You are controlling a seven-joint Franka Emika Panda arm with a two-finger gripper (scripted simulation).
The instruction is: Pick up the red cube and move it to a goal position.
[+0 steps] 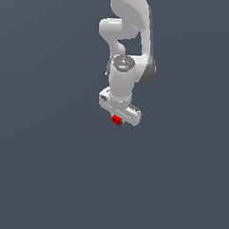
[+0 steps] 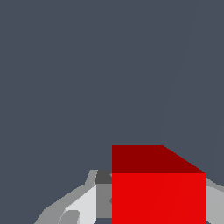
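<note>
The red cube (image 1: 117, 120) is a small bright red block that peeks out from under the white gripper (image 1: 118, 115) in the middle of the exterior view. In the wrist view the red cube (image 2: 158, 192) fills the space between the two fingers (image 2: 83, 205), which press against its two sides. The gripper (image 2: 158, 205) is shut on the cube. The frames do not show whether the cube rests on the surface or is held above it. No goal marker shows.
The white arm (image 1: 128, 31) reaches in from the top of the exterior view. A plain dark grey surface (image 1: 47, 170) lies all around, with no other objects in view.
</note>
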